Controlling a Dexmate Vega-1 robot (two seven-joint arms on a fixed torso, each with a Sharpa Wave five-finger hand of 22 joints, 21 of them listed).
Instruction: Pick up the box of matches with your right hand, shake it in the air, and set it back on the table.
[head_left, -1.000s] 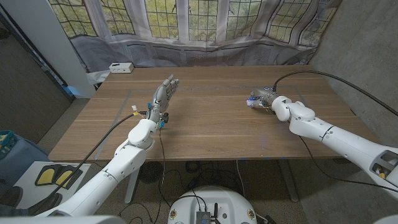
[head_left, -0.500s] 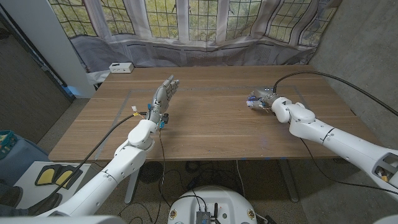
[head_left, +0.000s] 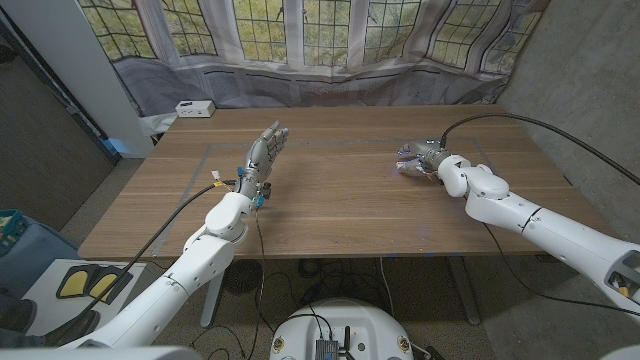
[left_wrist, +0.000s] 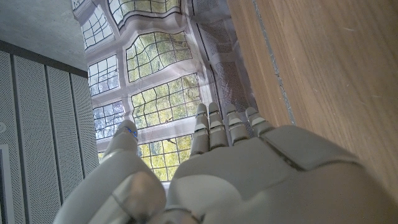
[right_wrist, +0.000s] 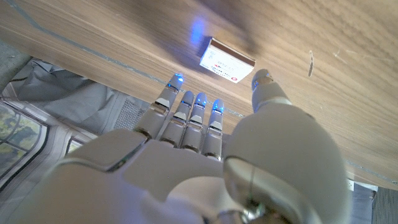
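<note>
Right wrist view — the right hand (right_wrist: 205, 155) hovers open over the matchbox (right_wrist: 227, 60) on the worktop (right_wrist: 323, 93), holding nothing — apparently having just let go of it.

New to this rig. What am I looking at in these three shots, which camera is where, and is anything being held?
This is a two-armed robot standing at a wooden table. The wide shot comes from a camera on its head, looking down over both arms. The other two come from cameras on the wrists, looking along the palm of each robot hand, so those pictures appear turned around.

The left robot hand is raised on the table's left side, fingers straight and apart, holding nothing; windows show behind it in its wrist view.

The right robot hand is over a small box of matches lying on the table. In its wrist view the fingers are spread, and the box lies beyond them, not gripped.

A small white box sits at the table's far left corner.
</note>
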